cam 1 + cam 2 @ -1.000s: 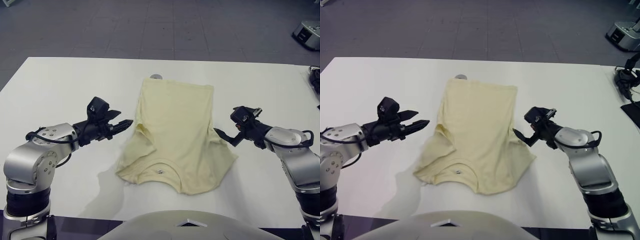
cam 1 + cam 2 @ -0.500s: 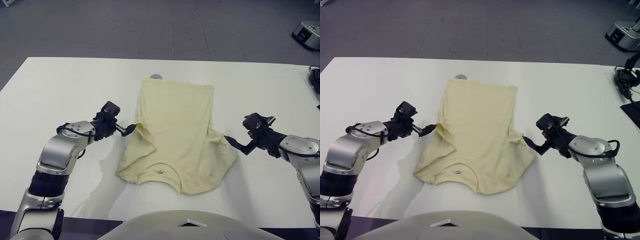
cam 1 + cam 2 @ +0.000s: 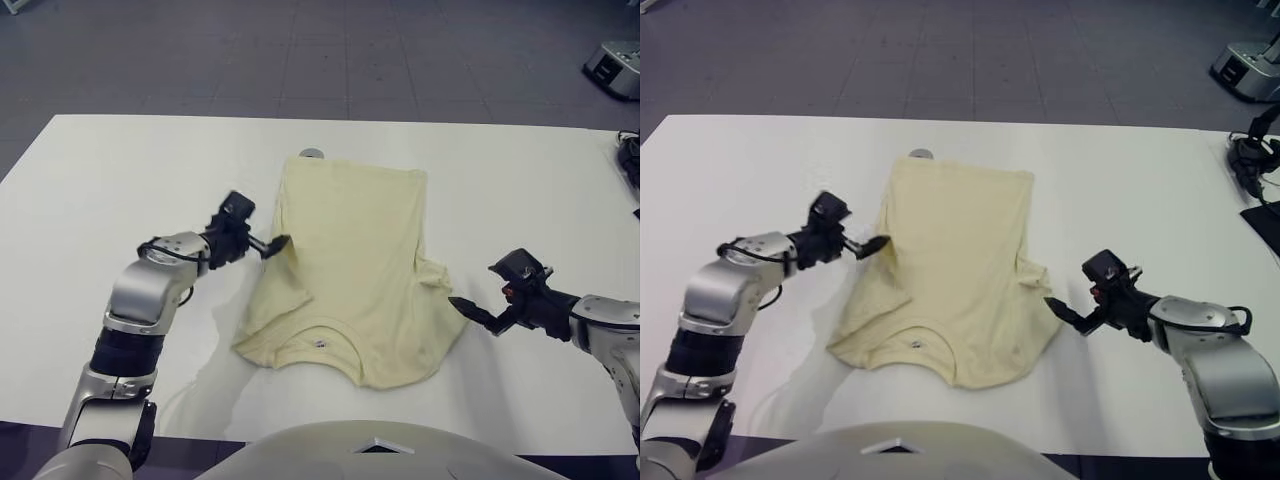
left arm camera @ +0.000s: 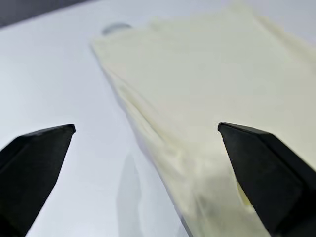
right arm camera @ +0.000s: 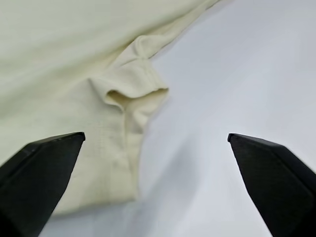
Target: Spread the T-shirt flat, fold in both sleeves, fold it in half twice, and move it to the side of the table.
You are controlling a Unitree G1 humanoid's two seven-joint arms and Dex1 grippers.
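Left gripper [image 4: 146, 127] and right gripper [image 5: 156, 134] low, forward, jaws wide apart.

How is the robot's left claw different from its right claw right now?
The left gripper is farther up the table, halfway along the T-shirt's left side; the right gripper is nearer the robot, by the shirt's right side. The left gripper straddles a plain side edge; the right gripper faces a bunched sleeve. Both are open and point inward at the shirt.
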